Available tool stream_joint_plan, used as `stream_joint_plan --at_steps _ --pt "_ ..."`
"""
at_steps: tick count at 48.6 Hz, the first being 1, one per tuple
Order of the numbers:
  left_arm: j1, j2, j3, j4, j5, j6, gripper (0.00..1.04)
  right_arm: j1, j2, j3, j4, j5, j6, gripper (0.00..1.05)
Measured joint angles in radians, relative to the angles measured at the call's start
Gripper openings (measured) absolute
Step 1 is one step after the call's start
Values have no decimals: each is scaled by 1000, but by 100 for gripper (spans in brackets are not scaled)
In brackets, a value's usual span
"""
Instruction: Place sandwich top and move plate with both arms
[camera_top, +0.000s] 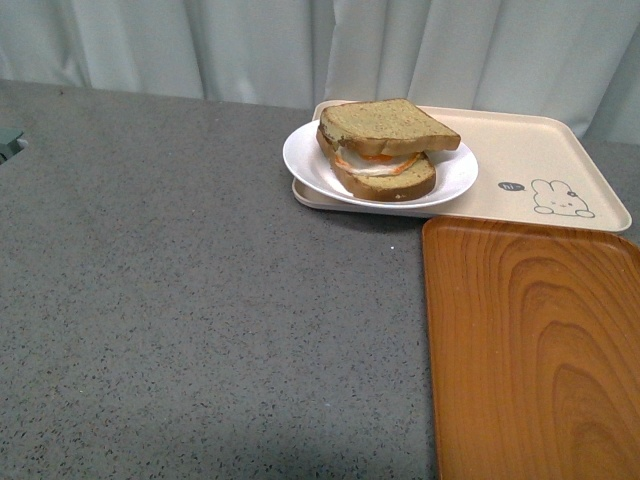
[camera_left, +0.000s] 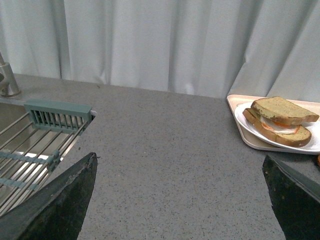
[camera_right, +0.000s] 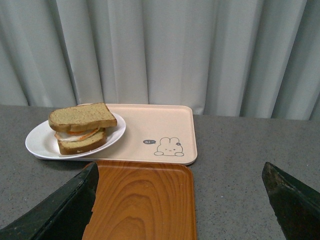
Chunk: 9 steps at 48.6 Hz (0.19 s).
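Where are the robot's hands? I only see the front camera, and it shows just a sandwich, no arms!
Observer: Both are pulled back from the plate. In the left wrist view, the left gripper is open with nothing between its fingers.
Child: And the other hand?
Observer: The right gripper is open too, above the near end of the wooden tray.
Child: Is anything hiding off to the left?
Observer: Yes, a sink with a wire rack and a tap, seen only in the left wrist view.

Cream rabbit tray (camera_top: 540, 160) abuts wooden tray (camera_top: 535, 350); sink rack (camera_left: 30, 150) well apart.
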Motion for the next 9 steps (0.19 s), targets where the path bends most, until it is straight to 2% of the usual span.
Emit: stream_joint_plan --at_steps 9 --pt "0 0 0 0 0 0 98 0 0 0 0 0 0 96"
